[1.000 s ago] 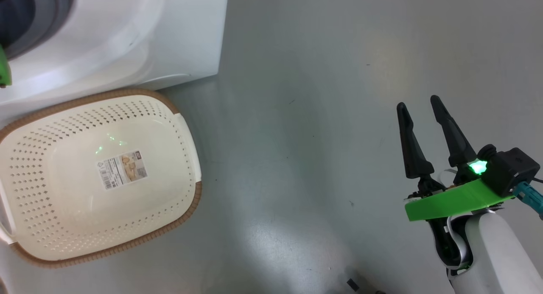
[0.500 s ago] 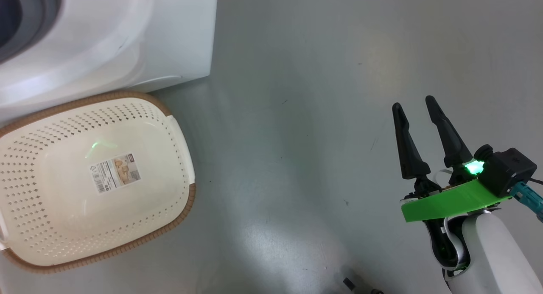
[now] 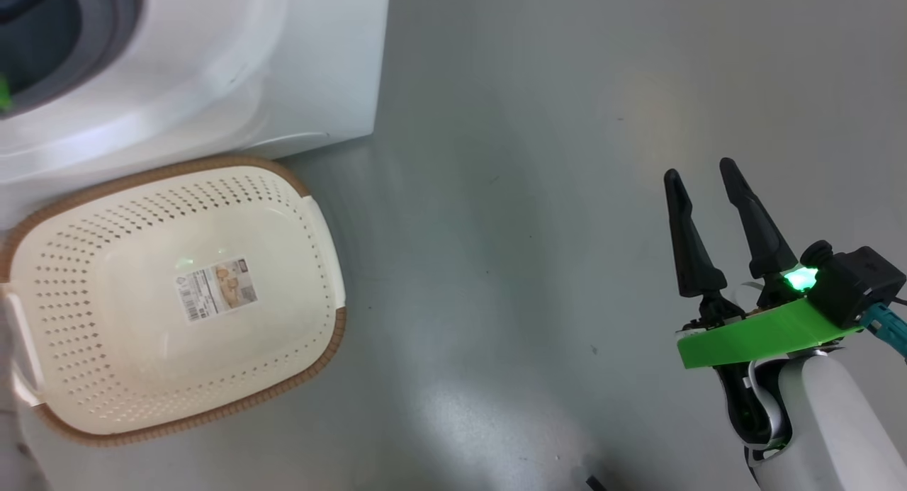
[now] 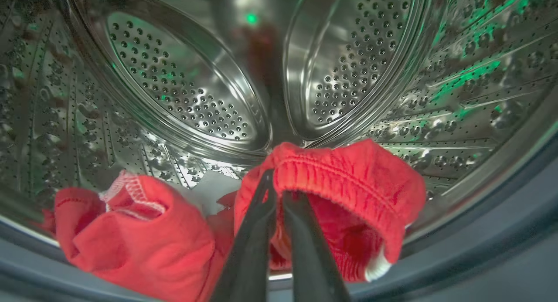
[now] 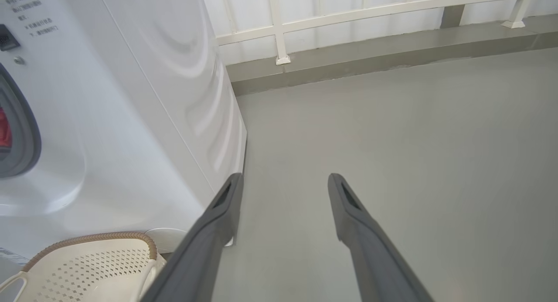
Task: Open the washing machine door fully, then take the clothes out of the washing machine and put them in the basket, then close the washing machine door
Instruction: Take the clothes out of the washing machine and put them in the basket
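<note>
Now: left gripper [image 4: 277, 185] is inside the perforated steel drum [image 4: 187, 101] of the big white front-loading washing machine [image 3: 283, 66]. Its two dark fingers are drawn nearly together, pinching the ribbed hem of the bright red soft fabric clothes [image 4: 362, 184], which lie low at the drum's front, by the grey rubber ring [image 4: 479, 249]. A second red bunch [image 4: 144, 236] with white stitching lies just beside them. Right gripper [image 3: 698, 168] holds nothing, its fingers spread apart over the bare grey floor [image 3: 496, 193], well apart from the machine. The small cream-white perforated plastic basket [image 3: 322, 257] with a brown woven-look rim stands on the floor just beside the machine's front. A paper label [image 3: 216, 289] shows on its bottom.
</note>
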